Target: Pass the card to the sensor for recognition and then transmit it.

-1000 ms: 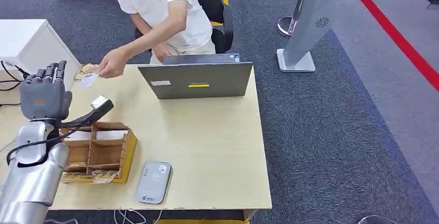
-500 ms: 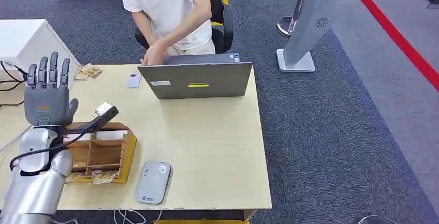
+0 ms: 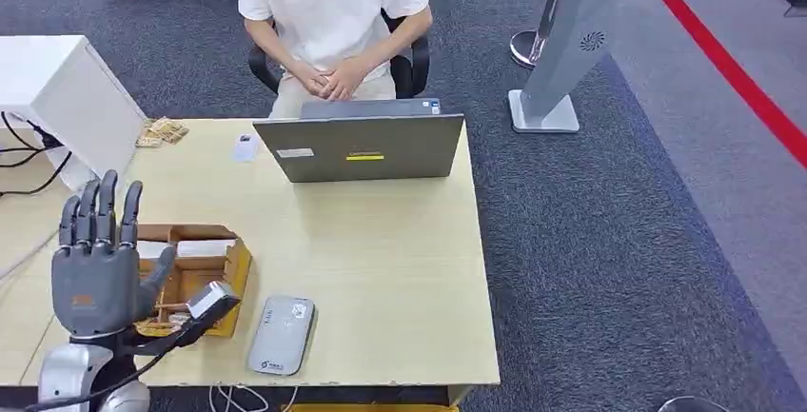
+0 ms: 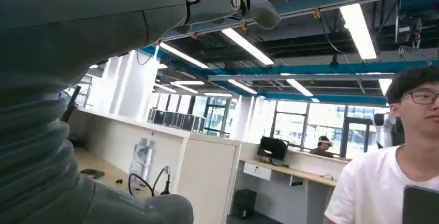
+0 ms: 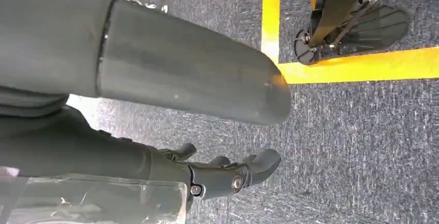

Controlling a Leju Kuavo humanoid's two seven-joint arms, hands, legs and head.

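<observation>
Card (image 3: 246,147) lies flat; left robot hand (image 3: 98,274) upright (fingers spread).

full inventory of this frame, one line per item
Table: one, light wood, centre.
Laptop: one, grey, far edge, lid toward the robot.
Card reader: one, grey, near edge.
Cardboard organiser: one, brown, near-left, beside the reader.
Card: one, pale, left of the laptop.
Packets: small tan pile, far-left corner.
Cabinet: one, white, left.
Kiosk stand: one, grey, on carpet, right.
Person: one, white shirt, seated behind the laptop, hands clasped.
Left hand: grey, raised, fingers spread, holding nothing.
Right hand: dark, hanging over carpet.
</observation>
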